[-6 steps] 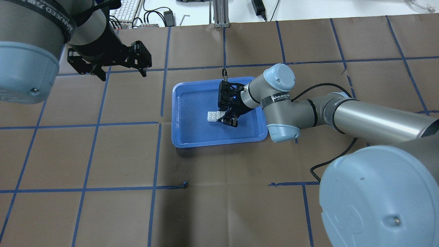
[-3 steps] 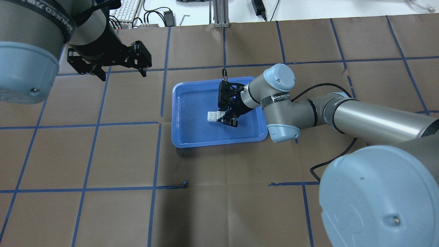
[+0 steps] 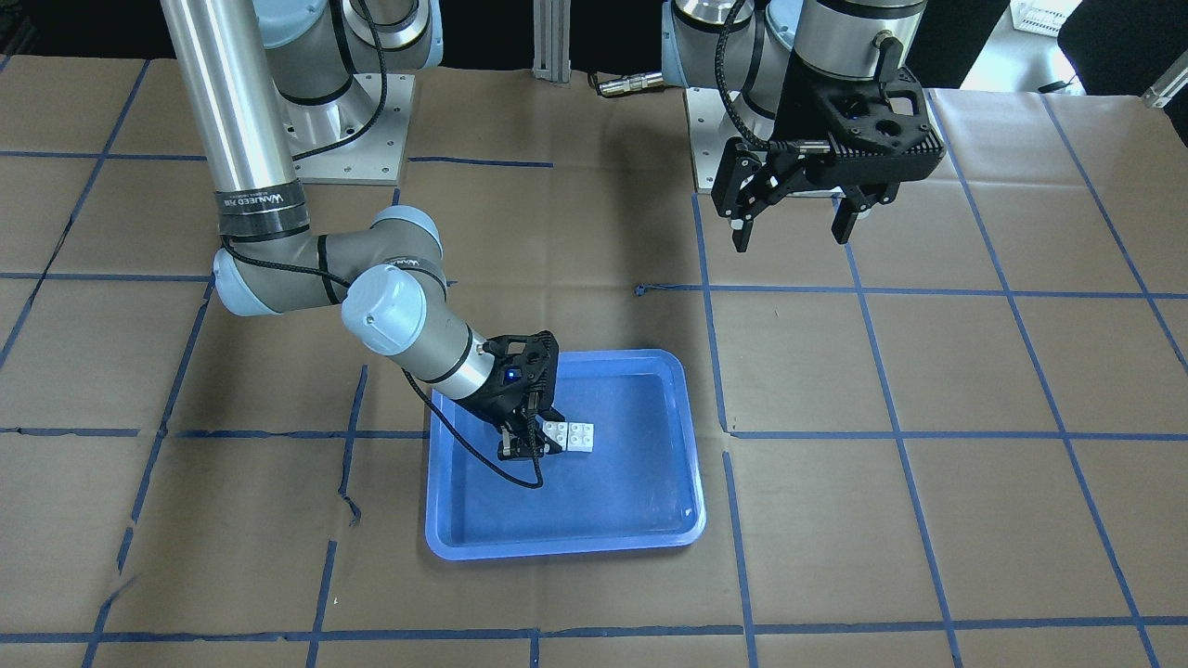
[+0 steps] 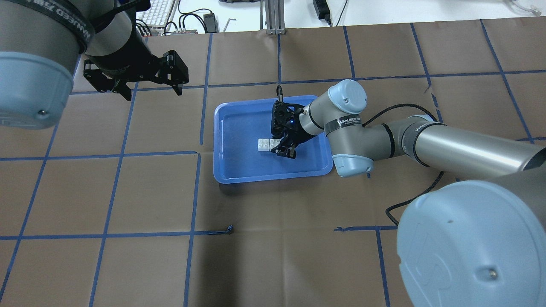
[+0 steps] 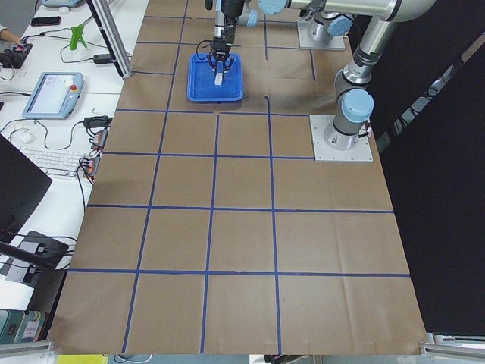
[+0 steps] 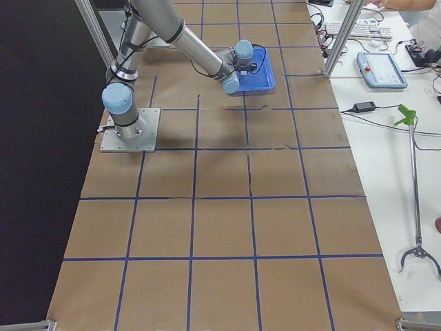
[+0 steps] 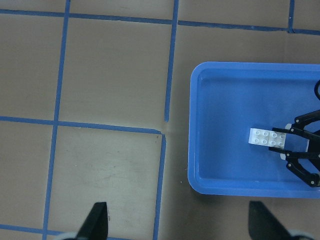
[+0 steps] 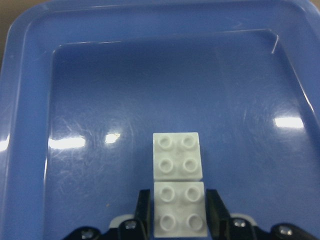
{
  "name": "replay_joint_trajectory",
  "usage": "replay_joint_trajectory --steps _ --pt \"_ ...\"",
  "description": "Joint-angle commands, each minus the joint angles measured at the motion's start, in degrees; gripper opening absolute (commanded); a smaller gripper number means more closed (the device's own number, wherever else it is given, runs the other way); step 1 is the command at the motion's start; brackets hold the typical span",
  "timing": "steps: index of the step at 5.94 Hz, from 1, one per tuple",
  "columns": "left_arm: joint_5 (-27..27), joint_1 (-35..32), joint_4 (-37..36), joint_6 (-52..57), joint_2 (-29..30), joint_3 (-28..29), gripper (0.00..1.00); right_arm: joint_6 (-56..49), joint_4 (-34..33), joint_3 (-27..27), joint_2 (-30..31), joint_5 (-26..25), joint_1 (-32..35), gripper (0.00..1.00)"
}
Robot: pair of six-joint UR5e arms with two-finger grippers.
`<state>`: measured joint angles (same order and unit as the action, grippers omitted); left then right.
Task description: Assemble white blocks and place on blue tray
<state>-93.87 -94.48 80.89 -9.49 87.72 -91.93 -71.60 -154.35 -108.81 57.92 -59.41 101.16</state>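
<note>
Right gripper (image 8: 180,212): fingers (image 8: 143,207) opening on both sides of the nearer brick, letting it go. Blocks (image 8: 178,172) are joined end to end, studs up, flat on the tray (image 8: 150,22) floor, about mid-tray. The farther brick sticks out past the fingertips, free of them.

Left gripper (image 3: 793,239): fingers spread, holding nothing, above the table (image 3: 928,371), well apart from the tray.

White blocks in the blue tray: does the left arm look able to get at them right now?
Partly, probably. The left gripper hangs open to one side of the blue tray, nothing between. But the right gripper is still letting go of one of the white blocks; only the other brick is free.
</note>
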Motion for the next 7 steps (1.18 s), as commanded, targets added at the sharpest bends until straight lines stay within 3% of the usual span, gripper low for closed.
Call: replay_joint_trajectory --steps 1,2,3,4,6,7 --pt "-0.09 0.0 0.06 0.0 -0.01 0.0 0.99 0.23 -0.16 0.09 0.0 0.09 0.0 0.52" --pt "0.0 0.0 0.06 0.0 -0.01 0.0 0.99 0.23 -0.25 0.09 0.0 0.09 0.0 0.51" --pt "0.0 0.0 0.06 0.0 -0.01 0.0 0.99 0.23 -0.25 0.09 0.09 0.09 0.0 0.59" --pt "0.0 0.0 0.06 0.0 -0.09 0.0 0.99 3.02 -0.25 0.61 0.44 0.09 0.0 0.99" --pt "-0.09 0.0 -0.03 0.0 -0.01 0.0 0.99 6.56 2.1 2.72 4.11 -2.01 -0.61 1.0" --pt "-0.09 0.0 0.06 0.0 -0.09 0.0 0.99 6.82 7.6 2.81 7.53 -5.5 -1.22 1.0"
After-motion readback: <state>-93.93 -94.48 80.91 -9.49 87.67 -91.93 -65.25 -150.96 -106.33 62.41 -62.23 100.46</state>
